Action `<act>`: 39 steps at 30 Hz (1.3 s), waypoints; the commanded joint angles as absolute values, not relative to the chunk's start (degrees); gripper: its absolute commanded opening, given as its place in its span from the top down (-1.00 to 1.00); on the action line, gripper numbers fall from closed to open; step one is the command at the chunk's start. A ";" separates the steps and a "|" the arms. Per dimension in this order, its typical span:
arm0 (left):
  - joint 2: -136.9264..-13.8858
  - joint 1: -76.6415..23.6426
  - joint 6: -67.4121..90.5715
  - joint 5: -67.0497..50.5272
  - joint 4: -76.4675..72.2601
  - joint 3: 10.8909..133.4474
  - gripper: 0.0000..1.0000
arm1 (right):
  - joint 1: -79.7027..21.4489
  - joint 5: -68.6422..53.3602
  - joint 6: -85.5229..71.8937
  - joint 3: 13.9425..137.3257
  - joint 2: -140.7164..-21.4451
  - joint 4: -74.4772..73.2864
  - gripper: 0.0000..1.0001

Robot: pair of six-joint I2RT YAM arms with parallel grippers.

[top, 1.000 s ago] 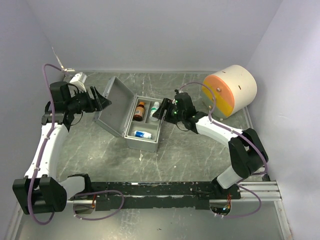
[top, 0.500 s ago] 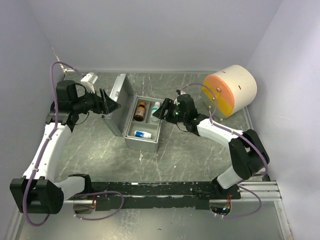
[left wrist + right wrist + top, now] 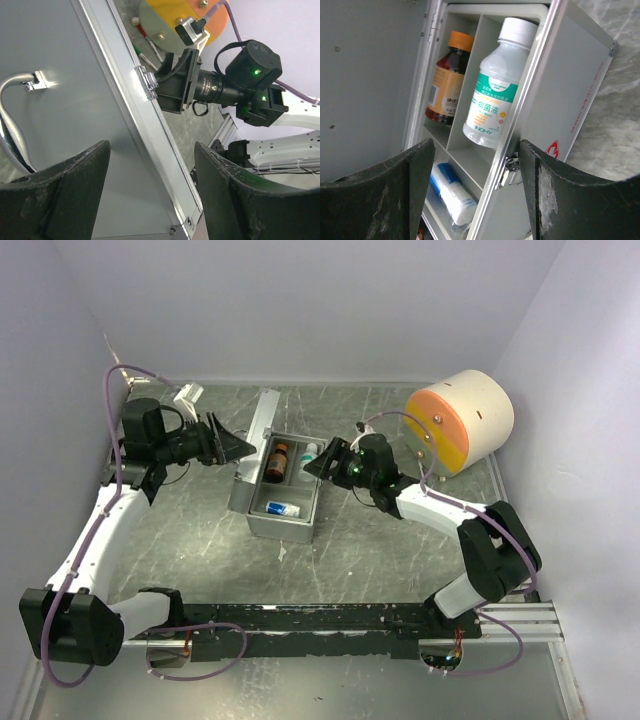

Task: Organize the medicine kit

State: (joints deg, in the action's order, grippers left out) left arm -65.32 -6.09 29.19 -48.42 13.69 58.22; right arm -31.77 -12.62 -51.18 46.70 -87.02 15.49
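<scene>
Silvery medicine kit (image 3: 285,526), lid (image 3: 262,426) edge-up between left gripper (image 3: 236,446) and right gripper (image 3: 320,462), both wide open, empty.

The left gripper (image 3: 150,155) spreads its two dark fingers (image 3: 65,195) at the bottom, over the flat lid (image 3: 75,130) of the silvery-grey metal medicine kit (image 3: 115,170) – curved metal handle (image 3: 17,80) at far left, small shiny latch (image 3: 148,82) on its rim – with the black right gripper (image 3: 176,84) and an orange round disc (image 3: 162,15) beyond
</scene>
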 commanded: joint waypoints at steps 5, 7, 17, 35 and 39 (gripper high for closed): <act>-68.01 -9.36 37.44 -53.39 6.11 57.56 -0.54 | -31.86 -13.41 -48.00 44.47 -82.62 19.32 -0.35; -68.64 -9.81 38.47 -53.64 5.38 57.66 -0.54 | -31.82 -5.60 -47.79 44.46 -78.77 12.26 -0.35; -69.90 -9.91 47.63 -56.90 -3.92 57.58 -0.57 | -31.38 1.10 -34.64 43.82 -64.23 0.46 -0.35; -78.13 -9.84 26.76 -37.68 21.01 59.51 -0.48 | -37.73 -17.42 -42.46 39.24 -73.49 12.92 0.12; -80.91 -9.84 27.08 -39.27 18.47 60.77 -0.42 | -40.76 -13.48 -44.83 37.69 -75.85 17.09 0.29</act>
